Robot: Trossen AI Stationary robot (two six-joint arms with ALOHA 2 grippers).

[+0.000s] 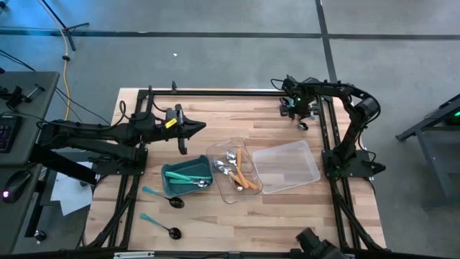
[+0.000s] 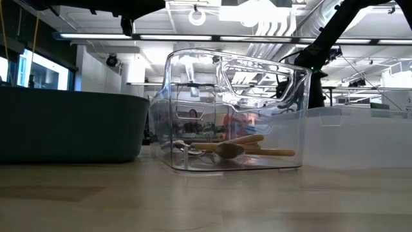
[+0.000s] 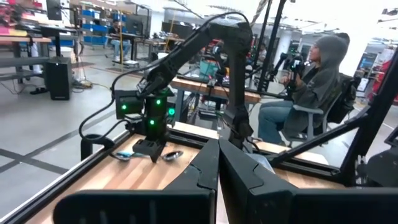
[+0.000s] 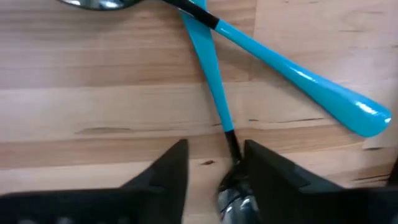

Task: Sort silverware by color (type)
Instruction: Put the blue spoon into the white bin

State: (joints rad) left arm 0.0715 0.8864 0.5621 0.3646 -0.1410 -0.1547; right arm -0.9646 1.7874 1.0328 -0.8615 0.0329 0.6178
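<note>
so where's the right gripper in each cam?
High: right gripper at the table's far right corner.
Low: partly visible at upper right, behind the bins.
Left wrist: centre-left, over two spoons.
Right wrist: its fingers straddle a teal spoon.
Shared landmark: that crossed teal spoon pair.

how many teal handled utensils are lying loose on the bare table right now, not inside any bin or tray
4. Two lie crossed at the far right corner, under the right gripper: one, the other. Two black-headed ones lie near the teal bin: one, one. Others may be hidden.
</note>
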